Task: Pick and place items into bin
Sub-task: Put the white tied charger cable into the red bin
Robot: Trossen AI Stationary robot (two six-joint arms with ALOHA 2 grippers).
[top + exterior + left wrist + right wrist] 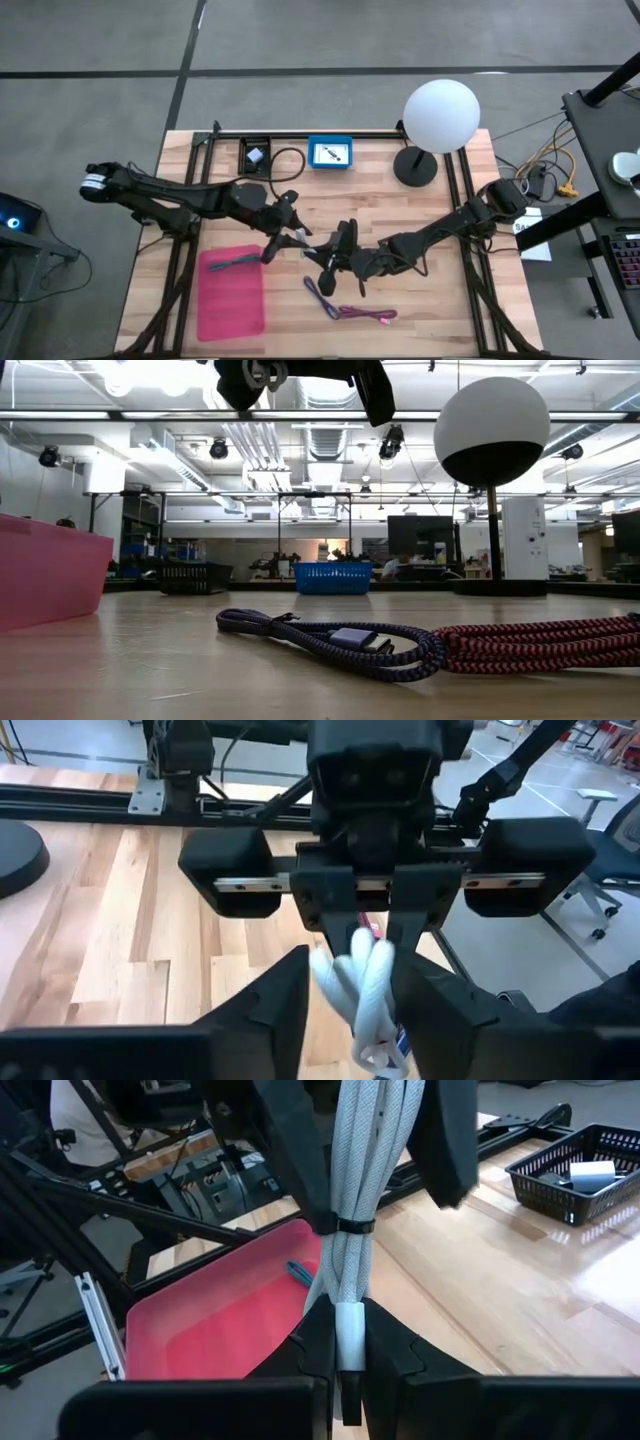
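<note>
A white braided cable bundle [365, 1150], tied with a dark band, hangs in the air between my two grippers, above the table's middle. My left gripper [285, 228] is shut on one end of it and my right gripper [335, 250] beside the other. They face each other just right of the pink bin [232, 290]. A teal pen [235, 262] lies in the bin. The purple-pink cord [345, 305] lies loose on the wood near the table's near edge, and in the low view the cord [340, 640] fills the foreground. My left gripper [350, 995] pinches the looped end of the white bundle [360, 980] between its two fingers, coming level from the table's left. The bundle is lifted clear of the table. My right gripper [345, 1355] is shut beside the bundle's other end at its white plug [348, 1330], below the dark band [345, 1227]. It comes level from the table's right, with the fingers along the bundle.
A black basket [255, 155] holding a small piece and a blue basket [330, 152] stand at the far edge. The white globe lamp [440, 115] on its black base stands at the far right. Bare wood lies to the right of the cord.
</note>
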